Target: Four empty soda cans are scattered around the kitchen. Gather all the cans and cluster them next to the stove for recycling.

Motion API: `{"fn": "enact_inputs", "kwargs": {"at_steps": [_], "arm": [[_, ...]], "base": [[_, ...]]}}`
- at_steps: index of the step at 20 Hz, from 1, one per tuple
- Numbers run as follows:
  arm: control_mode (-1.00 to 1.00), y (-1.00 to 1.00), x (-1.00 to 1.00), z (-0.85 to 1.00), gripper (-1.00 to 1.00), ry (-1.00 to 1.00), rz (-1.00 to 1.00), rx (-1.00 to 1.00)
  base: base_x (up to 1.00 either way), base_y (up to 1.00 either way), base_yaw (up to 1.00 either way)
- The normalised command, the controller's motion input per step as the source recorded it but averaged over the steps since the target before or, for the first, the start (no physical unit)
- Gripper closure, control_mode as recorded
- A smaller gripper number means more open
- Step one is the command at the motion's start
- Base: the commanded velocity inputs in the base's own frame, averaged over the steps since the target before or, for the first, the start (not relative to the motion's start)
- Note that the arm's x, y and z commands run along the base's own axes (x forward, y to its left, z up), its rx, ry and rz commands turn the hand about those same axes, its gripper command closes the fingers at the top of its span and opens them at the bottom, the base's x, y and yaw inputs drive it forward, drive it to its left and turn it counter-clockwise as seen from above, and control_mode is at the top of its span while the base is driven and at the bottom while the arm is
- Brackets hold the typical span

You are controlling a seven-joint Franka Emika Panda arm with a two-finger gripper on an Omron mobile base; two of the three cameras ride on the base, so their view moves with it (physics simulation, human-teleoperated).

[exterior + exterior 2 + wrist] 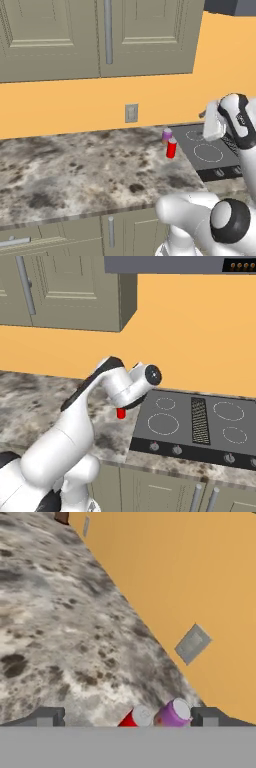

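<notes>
Wall cabinets [100, 37] fill the top of the left base view, grey-green doors, long handles, above an orange wall [75, 107] carrying a small grey outlet [131, 113]. Speckled stone table [75, 170] spreads across the lower left and middle of that view; drawer fronts beneath. Stove [195, 423], flat black glass with white ring marks and knobs along its front, is set into the table at lower right of the right base view, a dark hood strip above it at the top edge. White arm [75, 426] rises from the lower left of the right base view, wrist bent over the table edge just left of the stove. Red can [171, 149] stands upright on the table just beside the stove's left edge; purple-pink can [166, 135] stands just behind it, near the wall, the two close together. Tool [127, 717]: both dark fingertips sit far apart at the bottom of the hand view, jaws wide open, nothing between them; the two cans lie low centre beyond.
</notes>
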Motion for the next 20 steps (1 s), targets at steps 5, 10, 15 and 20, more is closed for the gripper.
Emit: {"fn": "enact_inputs", "kwargs": {"at_steps": [5, 10, 15, 20], "arm": [[-1.0, 0.47, -0.49, 0.2, -1.0, -0.24, 0.0, -0.2], [-1.0, 0.48, -0.25, 0.06, -1.0, -0.18, 0.0, -0.2], [-1.0, 0.23, -0.11, 0.0, -1.0, -0.07, 0.0, -0.05], [1.0, 0.0, 0.0, 0.0, -1.0, 0.0, 0.0, 0.0]], "base": [[0.0, 0.0, 0.0], [0.0, 0.0, 0.0], [0.0, 0.0, 0.0], [-0.02, 0.0, 0.01]]}}
